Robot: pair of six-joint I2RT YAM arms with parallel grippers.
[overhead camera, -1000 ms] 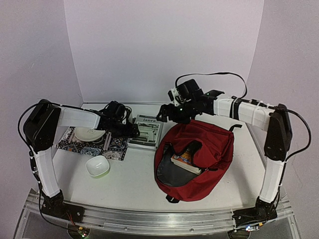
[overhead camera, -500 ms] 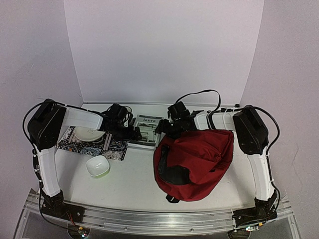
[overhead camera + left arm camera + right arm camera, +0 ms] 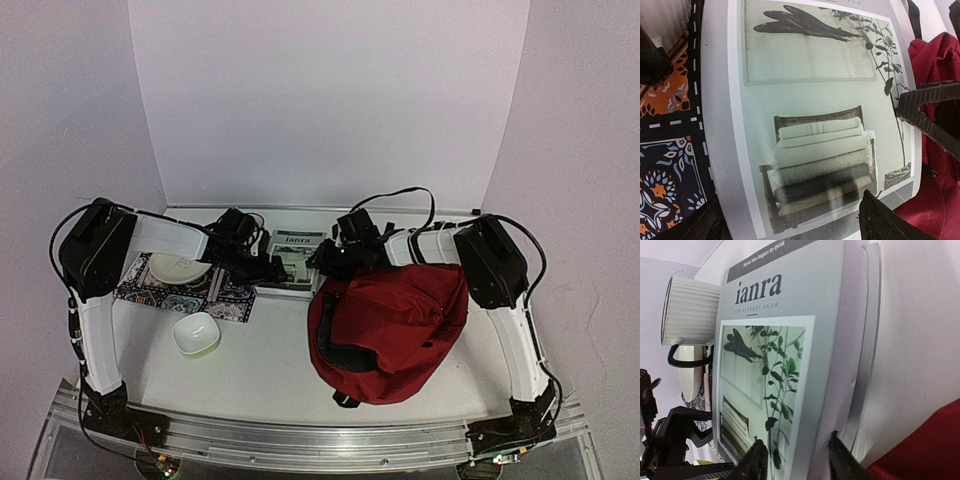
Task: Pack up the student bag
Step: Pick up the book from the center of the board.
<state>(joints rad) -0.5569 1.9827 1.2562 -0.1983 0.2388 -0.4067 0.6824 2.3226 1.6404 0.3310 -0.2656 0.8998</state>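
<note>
Roughly midway, judging by bag [image 3: 395,325] slumped on tabletop's right half, contents hidden. Yet to pack: magazine [image 3: 297,260] flat near back edge. Left end effector [image 3: 268,268] spread wide over it; right end effector [image 3: 796,455] straddling its edge, grip unclear

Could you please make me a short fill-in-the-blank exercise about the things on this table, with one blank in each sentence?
1. The student bag is dark ____ in colour.
2. The cover of the magazine bears the title ____.
3. On the patterned mat rests a flat white ____.

Missing words: red; ianra; plate.
</note>
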